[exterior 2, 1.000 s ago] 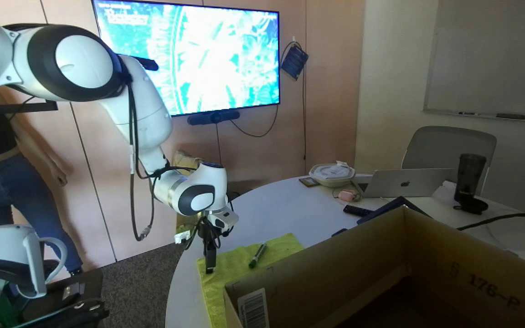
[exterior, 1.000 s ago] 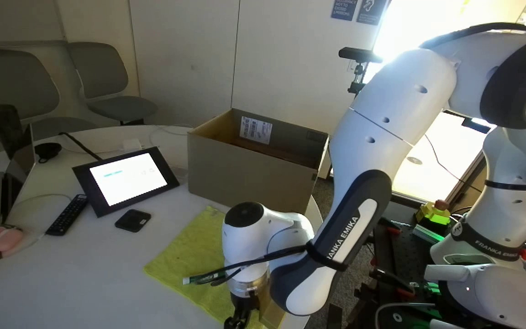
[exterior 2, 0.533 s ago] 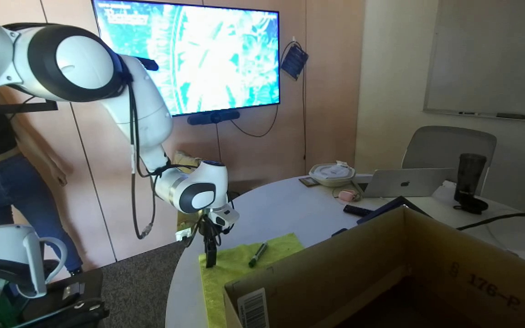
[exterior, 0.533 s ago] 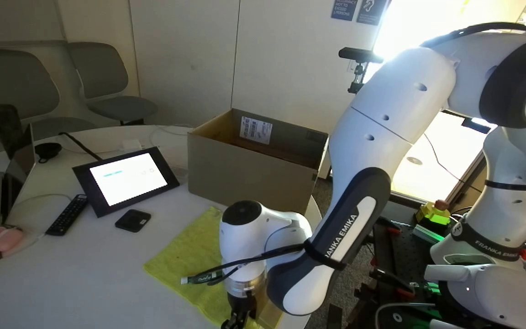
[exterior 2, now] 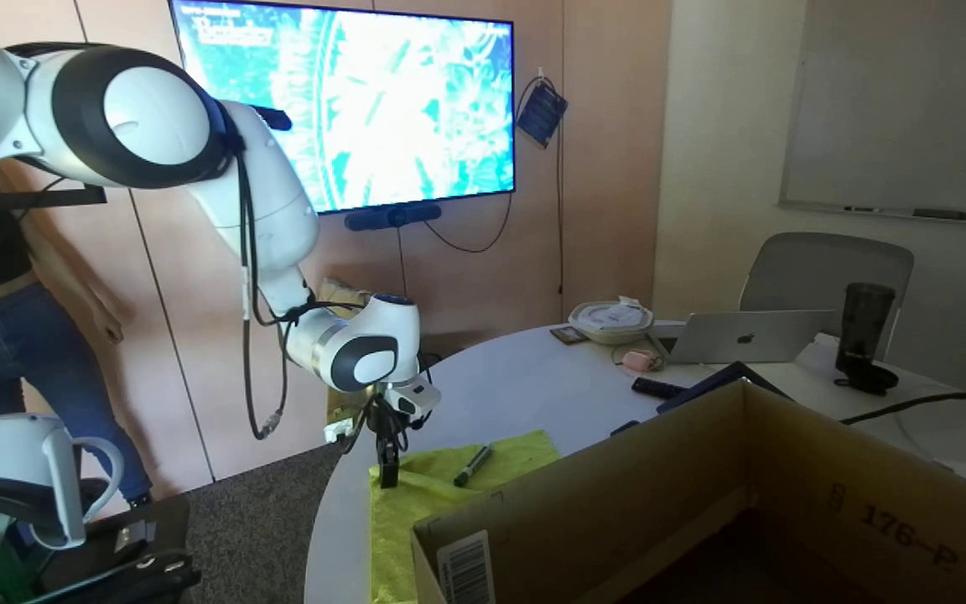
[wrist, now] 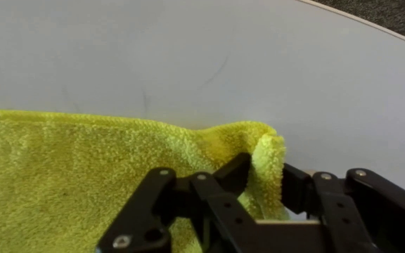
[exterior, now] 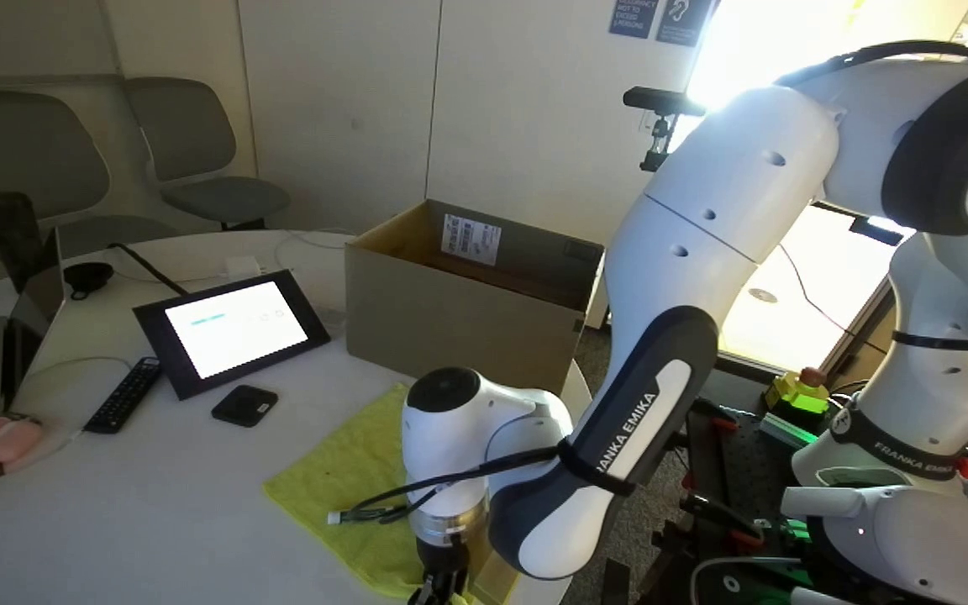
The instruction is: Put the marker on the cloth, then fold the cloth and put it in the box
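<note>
The square, yellow-green fabric cloth (wrist: pixel 65 182) is mottled with paler and golden patches. The slim, dark, pen-shaped marker (exterior 2: pixel 472 466) has a greyish middle. Black barcode stripes mark a white paper label (exterior 2: pixel 464 575) on the rectangular brown cardboard box (exterior: pixel 459 319). The jointed black gripper (wrist: pixel 266 175) carries silvery screws (wrist: pixel 121 241); the round-edged surface (wrist: pixel 153 70) is pale grey.

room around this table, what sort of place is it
Most likely an office meeting room: there is a big wall screen, what looks like a whiteboard, and gray chairs by the table.
</note>
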Controlling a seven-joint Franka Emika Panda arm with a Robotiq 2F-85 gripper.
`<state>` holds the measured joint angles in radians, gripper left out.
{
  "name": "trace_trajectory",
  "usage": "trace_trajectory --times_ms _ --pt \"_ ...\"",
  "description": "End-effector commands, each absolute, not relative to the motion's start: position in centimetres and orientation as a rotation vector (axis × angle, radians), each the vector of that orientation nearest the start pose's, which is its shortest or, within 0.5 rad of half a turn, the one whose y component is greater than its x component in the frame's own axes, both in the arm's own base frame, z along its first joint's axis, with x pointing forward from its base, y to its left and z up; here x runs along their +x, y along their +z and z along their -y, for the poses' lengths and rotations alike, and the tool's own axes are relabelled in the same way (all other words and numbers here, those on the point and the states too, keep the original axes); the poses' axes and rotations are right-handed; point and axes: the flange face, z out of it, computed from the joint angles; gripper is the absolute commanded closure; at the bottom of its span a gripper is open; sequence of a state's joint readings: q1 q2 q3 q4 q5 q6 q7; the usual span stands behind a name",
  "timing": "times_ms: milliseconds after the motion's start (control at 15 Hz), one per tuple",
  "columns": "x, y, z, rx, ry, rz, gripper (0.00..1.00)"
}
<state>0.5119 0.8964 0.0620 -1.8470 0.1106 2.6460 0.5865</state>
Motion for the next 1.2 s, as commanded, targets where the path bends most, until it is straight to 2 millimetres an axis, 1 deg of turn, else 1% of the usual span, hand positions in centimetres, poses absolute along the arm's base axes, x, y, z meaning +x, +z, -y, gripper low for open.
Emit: trace_trajectory --times_ms 0,67,200,400,667,867,1133 --pt "51.0 3.4 -31.8 -3.111 0.196 -0.250 0.97" --pt "51.1 3.6 -31.5 -3.118 0.186 -0.267 0.97" --pt "51.4 4.6 -30.0 -3.139 0.147 -0.340 0.97" --pt "51.7 6.6 -26.9 -3.162 0.064 -0.497 0.97" --pt "51.5 9.5 -23.1 -3.174 -0.037 -0.714 0.97" --pt "51.0 11.0 -21.0 -3.173 -0.089 -0.847 0.97" --pt "49.9 11.6 -18.9 -3.172 -0.099 -1.002 0.97"
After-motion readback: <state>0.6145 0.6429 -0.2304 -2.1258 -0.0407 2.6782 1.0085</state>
